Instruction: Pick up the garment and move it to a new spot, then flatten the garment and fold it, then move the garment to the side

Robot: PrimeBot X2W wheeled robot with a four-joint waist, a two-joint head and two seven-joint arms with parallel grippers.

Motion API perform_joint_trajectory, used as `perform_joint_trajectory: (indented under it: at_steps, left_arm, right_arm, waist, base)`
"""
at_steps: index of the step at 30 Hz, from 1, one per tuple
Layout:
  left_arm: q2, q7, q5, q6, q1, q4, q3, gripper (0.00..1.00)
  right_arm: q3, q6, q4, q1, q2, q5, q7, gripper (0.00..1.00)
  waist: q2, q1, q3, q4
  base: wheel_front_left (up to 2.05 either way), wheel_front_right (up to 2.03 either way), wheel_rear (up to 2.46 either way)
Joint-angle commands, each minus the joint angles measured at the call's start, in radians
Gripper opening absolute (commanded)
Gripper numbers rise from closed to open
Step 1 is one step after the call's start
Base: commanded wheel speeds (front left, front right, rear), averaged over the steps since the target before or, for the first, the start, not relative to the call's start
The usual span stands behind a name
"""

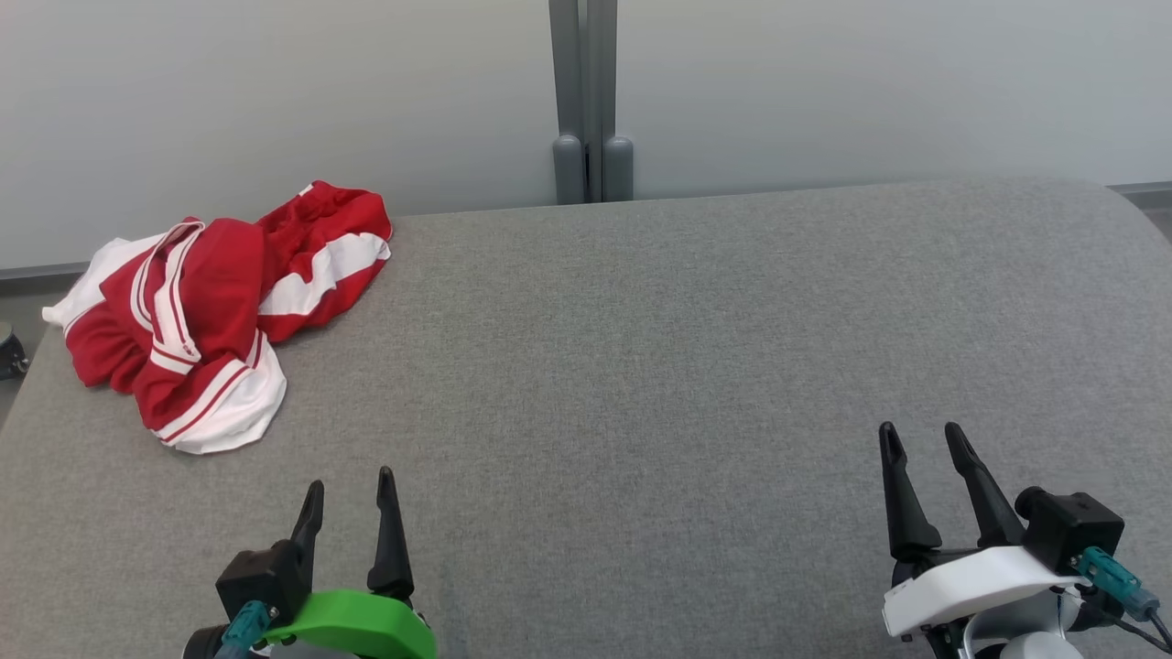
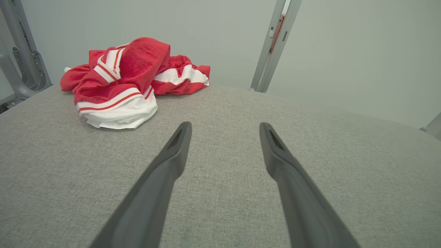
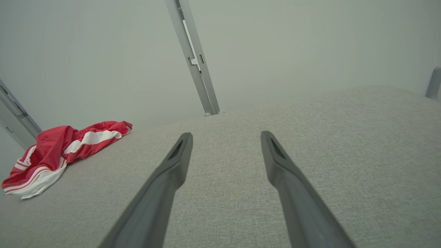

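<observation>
"One wide grey worktop (image 1: 641, 366) takes up most of the scene, and nothing is picked up yet," says the first watcher. "Where should the robot start?"

"With the garment (image 1: 211, 311)," the second answers. "It lies as a crumpled red-and-white heap at the far left corner of the worktop, close to the back edge and well apart from both claws."

"And the claws?"

"The left claw (image 1: 351, 479) hovers near the front edge, fingers spread with nothing between them. The right claw (image 1: 920, 430) is just as empty and parted, far over on the right. The left one is nearer, so it looks the better choice for the reach."

"How should it take hold?"

"Probably by coming down on a raised fold at the top of the heap and closing on several layers, not on the thin white hem (image 2: 117, 117) alone, which could let the rest drag. It should lift until the cloth clears the worktop, then carry it toward the open middle, where both claws can reach to flatten it."
</observation>
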Motion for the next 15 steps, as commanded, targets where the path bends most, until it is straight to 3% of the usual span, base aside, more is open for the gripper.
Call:
perform_joint_trajectory:
  at_steps: [1, 15]
  left_arm:
    - [0.008, -0.008, 0.023, 0.007, 0.010, 0.001, -0.005, 1.00]
    - [0.009, -0.035, 0.104, 0.016, 0.028, 0.018, -0.020, 1.00]
  right_arm:
    - [0.003, 0.000, 0.000, -0.014, -0.005, -0.028, -0.009, 1.00]
    - [0.013, 0.000, 0.013, -0.012, -0.006, -0.141, -0.036, 1.00]
  waist:
    - [-0.0001, 0.0000, -0.001, 0.001]
    - [-0.0001, 0.0000, -0.016, 0.003]
  base:
    - [0.00, 0.00, 0.00]
    - [0.00, 0.00, 0.00]
